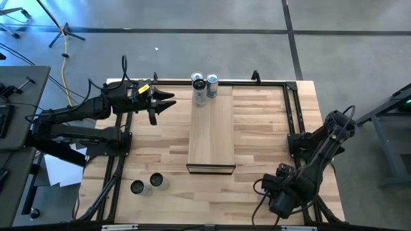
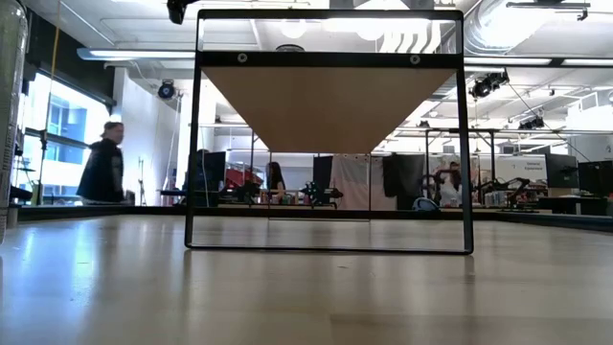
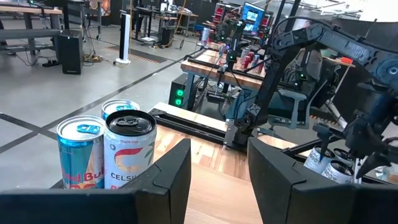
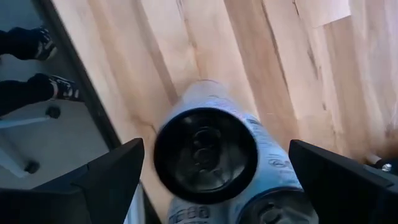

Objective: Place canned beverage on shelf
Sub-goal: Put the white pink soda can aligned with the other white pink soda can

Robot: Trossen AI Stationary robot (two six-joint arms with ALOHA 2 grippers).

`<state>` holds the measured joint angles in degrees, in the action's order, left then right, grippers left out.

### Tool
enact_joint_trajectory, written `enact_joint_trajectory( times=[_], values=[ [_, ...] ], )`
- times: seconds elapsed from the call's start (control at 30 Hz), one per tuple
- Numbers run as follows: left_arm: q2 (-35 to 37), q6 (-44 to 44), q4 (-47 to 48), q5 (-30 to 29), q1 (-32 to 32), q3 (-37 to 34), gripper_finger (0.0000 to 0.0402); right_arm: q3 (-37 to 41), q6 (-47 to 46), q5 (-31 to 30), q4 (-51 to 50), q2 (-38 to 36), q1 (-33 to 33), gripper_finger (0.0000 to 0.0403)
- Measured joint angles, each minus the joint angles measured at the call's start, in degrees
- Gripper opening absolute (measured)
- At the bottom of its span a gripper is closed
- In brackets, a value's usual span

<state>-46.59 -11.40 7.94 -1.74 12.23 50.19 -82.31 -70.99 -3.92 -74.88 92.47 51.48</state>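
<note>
The shelf [image 1: 210, 131] is a long light-wood board on a black frame in the middle of the table. Three cans stand on its far end: a white one [image 3: 130, 155], a blue one [image 3: 79, 155] and one behind them [image 3: 121, 107]. My left gripper [image 3: 217, 180] hovers level at the shelf's far left, open and holding nothing. My right gripper [image 4: 214, 180] points down at the table's near right, open, its fingers wide on either side of a black-topped can [image 4: 205, 155] that stands beside two other cans. My right arm [image 1: 302, 173] hides all three cans in the high view.
Two more cans [image 1: 137, 187] [image 1: 157, 181] stand on the table's near left. A black rail frame [image 1: 292, 109] runs along the table's sides. Seen level, the shelf's underside [image 2: 326, 105] sits high on its black legs [image 2: 467, 144]. A person [image 2: 101, 163] walks in the room behind.
</note>
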Motion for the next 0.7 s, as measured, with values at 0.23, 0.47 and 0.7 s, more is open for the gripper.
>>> enact_joint_trajectory(
  times=[0.23,0.47,0.7],
  values=[
    [0.0,0.0,0.0,0.0,0.0,0.0,0.0131,2.6,0.4,-0.1,1.1,0.0,0.0,0.0385],
    [0.0,0.0,0.1,0.0,0.0,0.0,0.0131,5.6,2.3,-1.2,7.8,0.0,0.0,0.0385],
    [0.0,0.0,1.4,0.0,0.0,0.0,0.0131,6.5,1.9,-0.2,7.5,0.0,0.0,0.0385]
  ],
)
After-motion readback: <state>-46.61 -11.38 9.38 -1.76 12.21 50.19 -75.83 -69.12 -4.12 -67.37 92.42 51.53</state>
